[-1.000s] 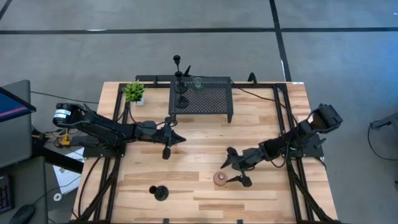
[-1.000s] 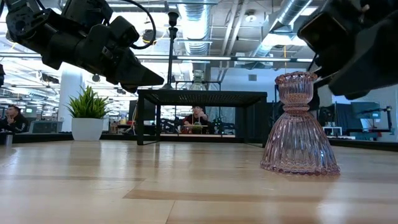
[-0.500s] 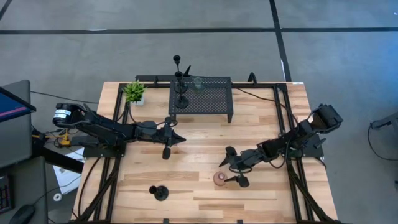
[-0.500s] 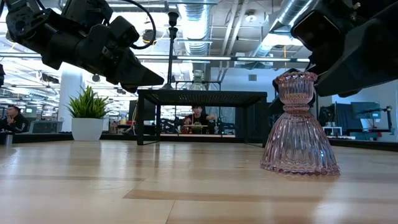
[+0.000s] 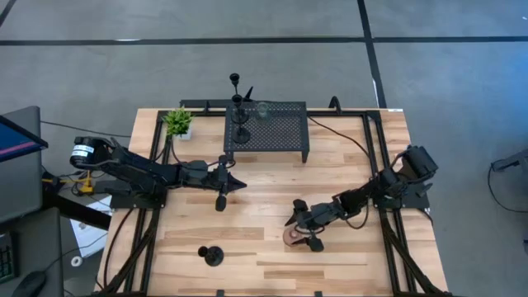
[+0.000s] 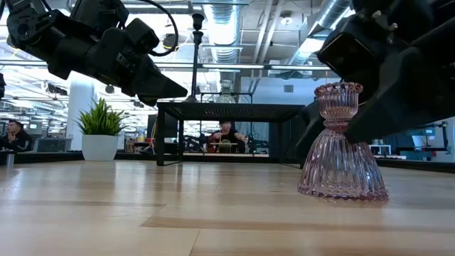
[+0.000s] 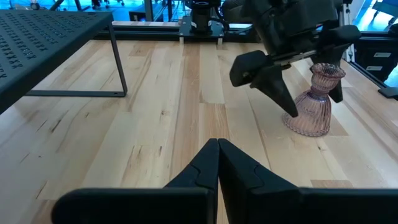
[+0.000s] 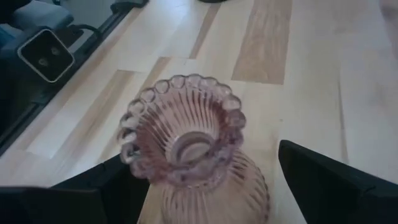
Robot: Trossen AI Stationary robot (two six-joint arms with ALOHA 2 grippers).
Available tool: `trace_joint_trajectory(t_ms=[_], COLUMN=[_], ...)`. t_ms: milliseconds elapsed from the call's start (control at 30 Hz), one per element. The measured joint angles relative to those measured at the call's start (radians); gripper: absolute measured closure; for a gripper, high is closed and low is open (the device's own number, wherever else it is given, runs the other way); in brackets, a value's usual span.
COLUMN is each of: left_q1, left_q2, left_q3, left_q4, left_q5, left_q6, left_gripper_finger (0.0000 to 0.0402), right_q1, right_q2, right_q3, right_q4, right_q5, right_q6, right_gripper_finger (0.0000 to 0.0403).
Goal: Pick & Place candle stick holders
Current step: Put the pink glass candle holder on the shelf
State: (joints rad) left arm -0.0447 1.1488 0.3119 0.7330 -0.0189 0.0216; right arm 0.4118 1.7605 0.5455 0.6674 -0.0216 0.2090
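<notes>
The pink ribbed glass candle stick holder (image 5: 289,237) stands upright on its wide base on the table (image 5: 346,165), toward the near right; it also shows in the low view (image 6: 343,146). My right gripper (image 5: 299,230) is open, low over the table. One finger stands on each side of the pink holder (image 8: 186,146), and I see no touch. My left gripper (image 5: 240,185) hangs shut and empty at mid-table. One black stemmed holder (image 5: 213,256) stands near the front edge. Two black ones (image 5: 239,132) and a greenish one (image 5: 262,109) stand on the black stand.
The black perforated stand (image 5: 276,136) sits at the far middle, with a small potted plant (image 5: 178,122) to its left. Bare wood lies between the two arms. Black frame rails run along both sides of the table.
My right gripper has moved down and toward the table's left, onto the pink holder. Its open fingers, short of the holder a second ago, now stand on either side of it. The holder has not moved.
</notes>
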Motion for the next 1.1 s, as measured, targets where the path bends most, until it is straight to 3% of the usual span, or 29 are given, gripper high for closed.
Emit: trace_joint_trajectory(t_ms=[733, 1100], left_q1=[0.000, 0.000], left_q2=[0.000, 0.000], left_q3=[0.000, 0.000], left_q4=[0.000, 0.000], left_q5=[0.000, 0.000], left_q6=[0.000, 0.000], left_gripper_finger=[0.0394, 0.0394], right_q1=[-0.001, -0.003], right_q2=[-0.009, -0.009], right_q3=[0.010, 0.011], right_q4=[0.006, 0.016], right_q5=[-0.005, -0.002], right_q6=[0.003, 0.002], right_gripper_finger=[0.0148, 0.0232])
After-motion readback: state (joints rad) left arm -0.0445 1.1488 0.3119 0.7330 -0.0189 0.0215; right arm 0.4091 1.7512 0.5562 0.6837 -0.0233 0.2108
